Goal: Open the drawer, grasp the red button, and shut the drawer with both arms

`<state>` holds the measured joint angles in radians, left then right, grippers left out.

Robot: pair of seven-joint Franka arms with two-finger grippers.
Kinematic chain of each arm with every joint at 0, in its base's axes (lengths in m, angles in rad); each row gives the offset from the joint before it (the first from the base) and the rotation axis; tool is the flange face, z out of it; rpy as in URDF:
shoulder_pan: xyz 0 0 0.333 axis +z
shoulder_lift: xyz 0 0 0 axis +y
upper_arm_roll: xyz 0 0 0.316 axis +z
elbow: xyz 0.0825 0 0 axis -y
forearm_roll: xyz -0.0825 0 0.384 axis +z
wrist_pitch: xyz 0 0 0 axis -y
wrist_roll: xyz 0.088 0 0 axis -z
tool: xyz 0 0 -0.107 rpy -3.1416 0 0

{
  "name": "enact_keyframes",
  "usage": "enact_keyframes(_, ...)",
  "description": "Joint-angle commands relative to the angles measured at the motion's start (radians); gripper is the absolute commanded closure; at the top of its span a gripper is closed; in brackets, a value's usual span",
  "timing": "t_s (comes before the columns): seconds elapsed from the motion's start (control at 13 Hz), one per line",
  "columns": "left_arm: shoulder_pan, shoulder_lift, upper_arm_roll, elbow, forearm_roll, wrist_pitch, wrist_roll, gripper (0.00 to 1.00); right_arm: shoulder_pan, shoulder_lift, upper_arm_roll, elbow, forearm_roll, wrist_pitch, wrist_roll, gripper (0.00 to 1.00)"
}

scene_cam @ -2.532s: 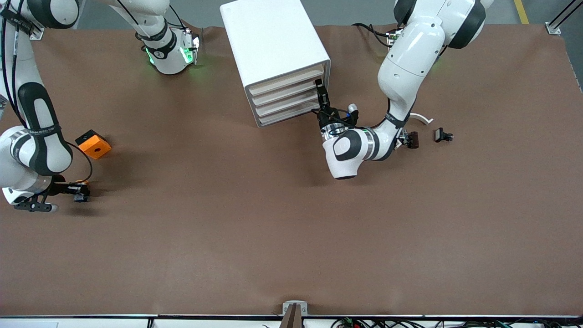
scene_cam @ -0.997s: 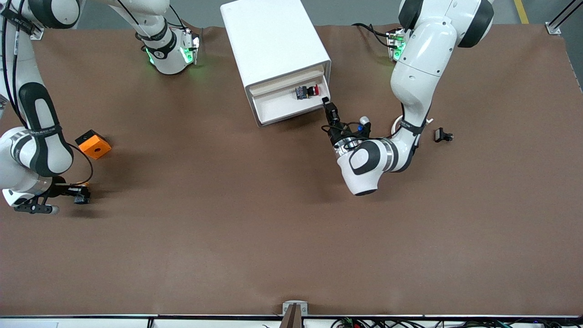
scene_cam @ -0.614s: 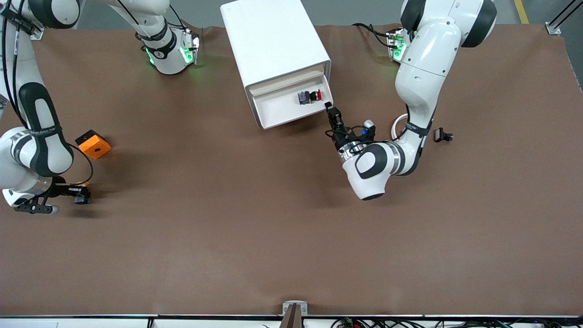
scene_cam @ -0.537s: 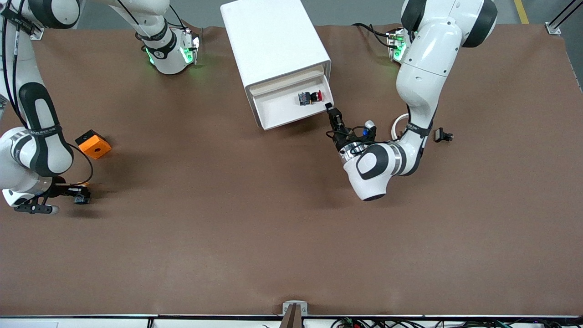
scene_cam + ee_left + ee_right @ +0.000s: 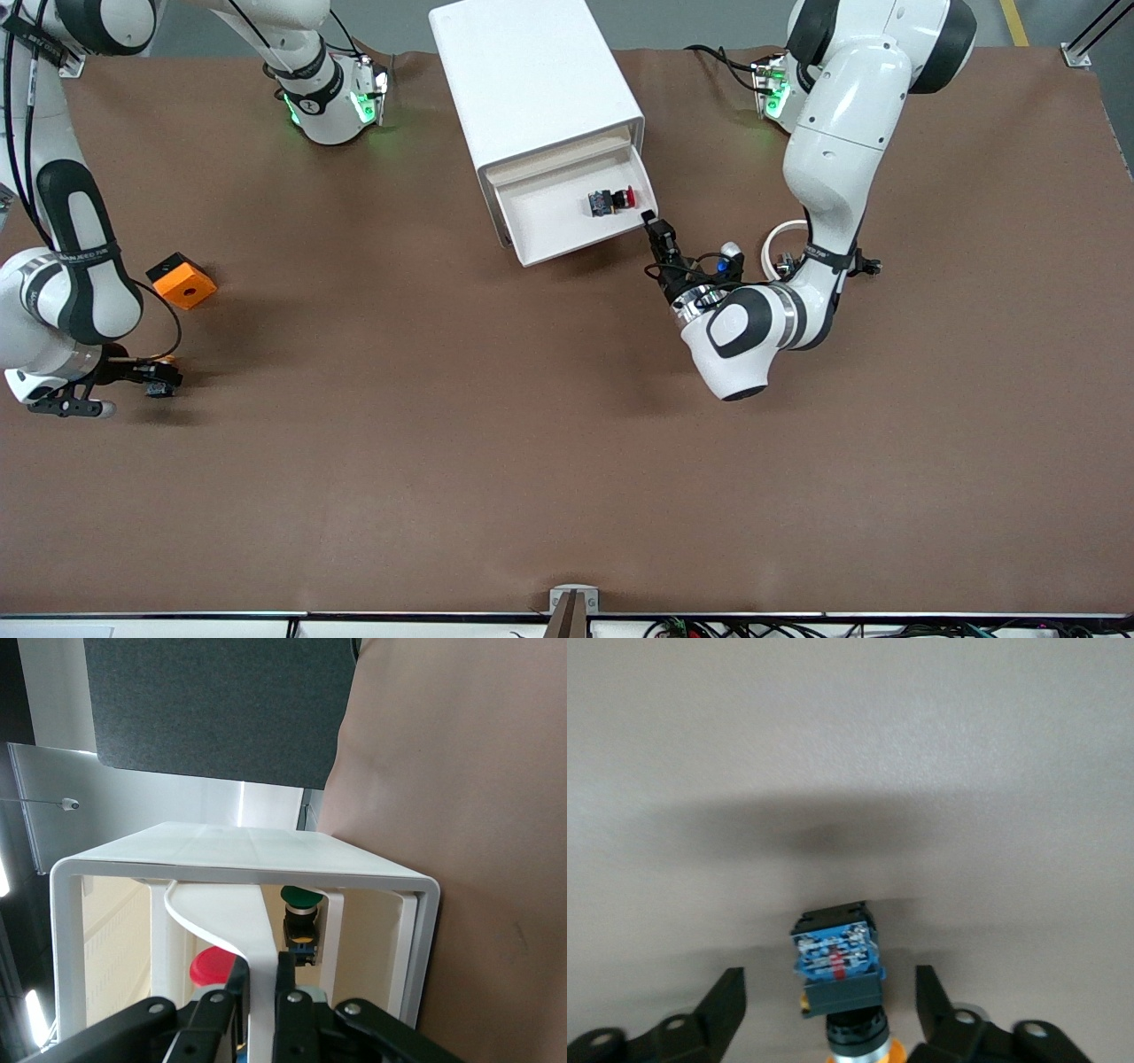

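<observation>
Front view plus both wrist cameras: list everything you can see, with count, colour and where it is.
cabinet: one, white, mid-table near the robots' bases.
drawer: one, white, pulled open from the cabinet.
red button: one, red cap, in the drawer.
green button: one, green cap, inside the cabinet, seen from the left wrist only.
yellow-orange button: one, blue-black body, on the table at the right arm's end.
orange cube: one, orange, farther from the front camera than the yellow-orange button.
white ring: one, partly hidden by the left arm.
table: one, brown.
left gripper: black, shut on the drawer's front.
right gripper: black, open around the yellow-orange button.
</observation>
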<state>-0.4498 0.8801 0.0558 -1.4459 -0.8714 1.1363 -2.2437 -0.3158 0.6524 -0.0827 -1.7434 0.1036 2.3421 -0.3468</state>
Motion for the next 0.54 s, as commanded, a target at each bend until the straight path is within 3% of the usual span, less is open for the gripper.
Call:
enact_keyframes(0.0,0.011,-0.004,0.012,0.015,0.049,0.019,-0.014,0.91,0.032,-0.063,0.004,0.072,0.001,-0.186,0.157,0.00)
enact_keyframes(0.15,0.029,-0.006,0.012,0.021,0.051,0.019,-0.014,0.91,0.070,-0.120,0.012,0.131,0.004,-0.344,0.308,0.00)
enact_keyframes(0.46,0.049,-0.004,0.012,0.044,0.063,0.020,-0.014,0.91,0.237,-0.232,0.012,0.148,0.002,-0.486,0.676,0.00)
